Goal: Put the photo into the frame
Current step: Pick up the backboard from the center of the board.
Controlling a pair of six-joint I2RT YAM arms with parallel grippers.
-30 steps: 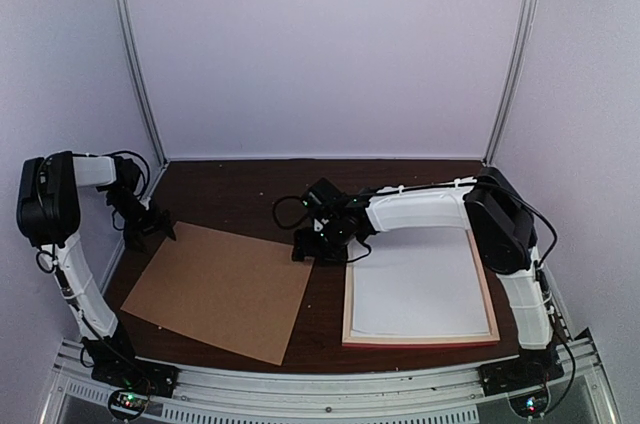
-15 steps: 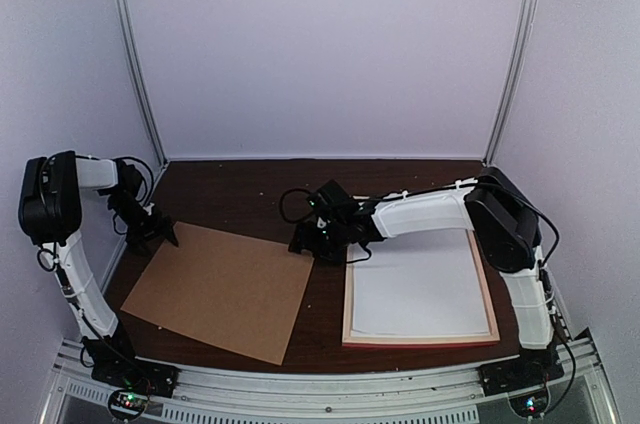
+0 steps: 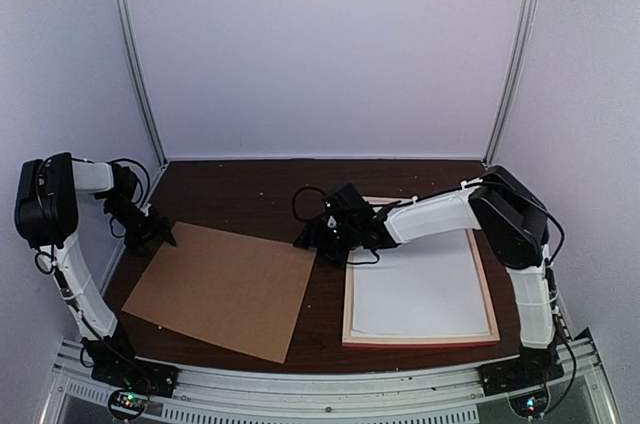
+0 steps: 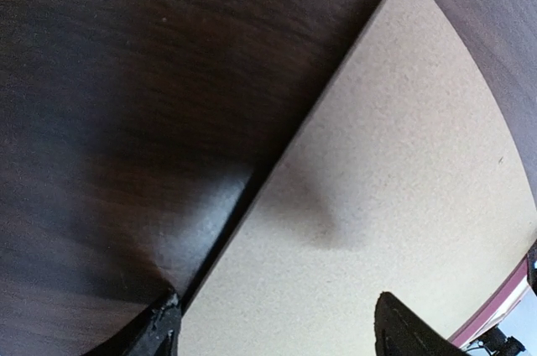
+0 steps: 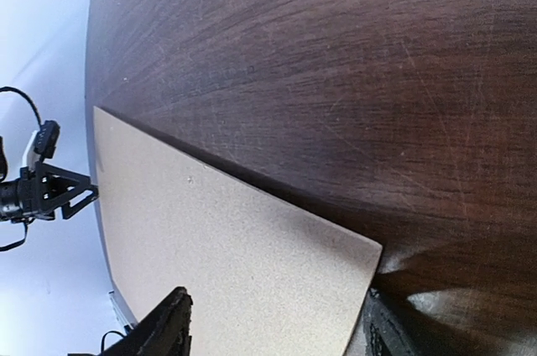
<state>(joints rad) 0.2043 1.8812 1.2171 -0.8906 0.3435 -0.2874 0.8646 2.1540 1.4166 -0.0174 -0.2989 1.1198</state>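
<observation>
My left gripper [image 4: 273,329] has its jaws apart astride the far left edge of the brown backing board [image 3: 225,289], and my right gripper [image 5: 277,327] is spread the same way over the board's far right corner; neither holds anything. The frame [image 3: 420,342] lies flat on the dark table [image 3: 230,194] at my right, near the board, with a white sheet [image 3: 420,294] inside its pink rim. Whether that is the photo face down, I cannot tell.

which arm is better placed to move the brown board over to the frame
Probably right: the right claw is open over the board's far corner nearest the frame; the left claw sits at the opposite far corner, farther away.
</observation>
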